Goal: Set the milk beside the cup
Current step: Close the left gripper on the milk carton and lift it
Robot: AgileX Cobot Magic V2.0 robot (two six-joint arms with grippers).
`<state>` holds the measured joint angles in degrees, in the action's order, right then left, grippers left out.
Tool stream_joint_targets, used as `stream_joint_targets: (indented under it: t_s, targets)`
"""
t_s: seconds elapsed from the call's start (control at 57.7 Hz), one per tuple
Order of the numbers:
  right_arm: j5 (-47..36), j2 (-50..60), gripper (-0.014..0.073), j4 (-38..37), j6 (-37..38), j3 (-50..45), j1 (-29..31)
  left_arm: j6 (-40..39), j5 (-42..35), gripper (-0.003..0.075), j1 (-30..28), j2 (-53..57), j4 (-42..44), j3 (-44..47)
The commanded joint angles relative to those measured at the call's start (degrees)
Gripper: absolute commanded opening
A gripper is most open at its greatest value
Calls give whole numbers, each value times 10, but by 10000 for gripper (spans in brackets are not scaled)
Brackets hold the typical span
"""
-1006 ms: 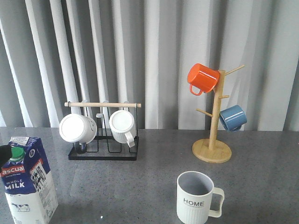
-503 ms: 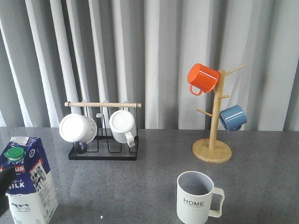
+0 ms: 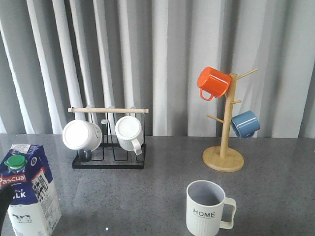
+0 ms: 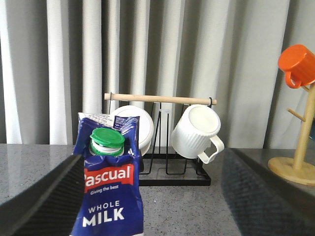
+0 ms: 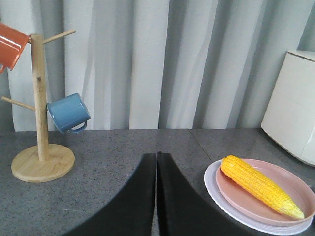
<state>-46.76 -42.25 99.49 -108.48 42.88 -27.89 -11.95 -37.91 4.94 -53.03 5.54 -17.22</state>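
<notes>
A grey speckled tabletop (image 3: 162, 187) runs in front of a pleated grey curtain (image 3: 162, 59). At its back left stands a black wire rack (image 3: 109, 160) with a wooden bar on top, holding two white mugs (image 3: 81, 135) on their sides. At the back right is a wooden mug tree (image 3: 224, 147) on a round base, with an orange mug (image 3: 213, 82) hung high and a blue mug (image 3: 245, 124) hung lower on the other side. The milk (image 3: 29, 189) stands upright at the front left corner, its green cap (image 3: 15, 161) on the sloped top; it is well apart from the cup (image 3: 206, 209), which stands upright near the front edge toward the centre-right, its handle pointing right, with bare tabletop between the two. In the left wrist view the left claw (image 4: 147, 216) is spread wide, its dark fingers (image 4: 39, 196) on either side of the milk (image 4: 109, 187), which sits nearer one finger; no contact with the carton can be made out. In the right wrist view the right claw (image 5: 156, 196) is closed on nothing, its fingers pressed together over the tabletop, and beside it a corn cob (image 5: 258, 185) lies on a pink plate (image 5: 280, 196) stacked on a white plate (image 5: 226, 199), with a cream appliance (image 5: 293, 105) behind.
</notes>
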Motion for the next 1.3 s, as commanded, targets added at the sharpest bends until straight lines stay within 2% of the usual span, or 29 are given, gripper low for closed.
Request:
stream_joint_targets:
  t_s: [0.0, 0.295, 0.572, 0.867, 1.283]
  targets:
    - [10, 3, -4, -33, -1, 19, 2, 6, -43, 543, 3, 6, -33, -15]
    - [10, 3, -4, -33, -1, 19, 2, 8, -3, 544, 3, -22, -48, -18]
    - [10, 3, -4, -33, -1, 19, 2, 39, 89, 545, 3, -76, -44, -93]
    - [10, 3, -4, -33, -1, 19, 2, 47, 68, 548, 3, -144, -45, -130]
    - [11, 3, -4, -34, -1, 19, 2, 48, -27, 566, 3, -217, -78, -135]
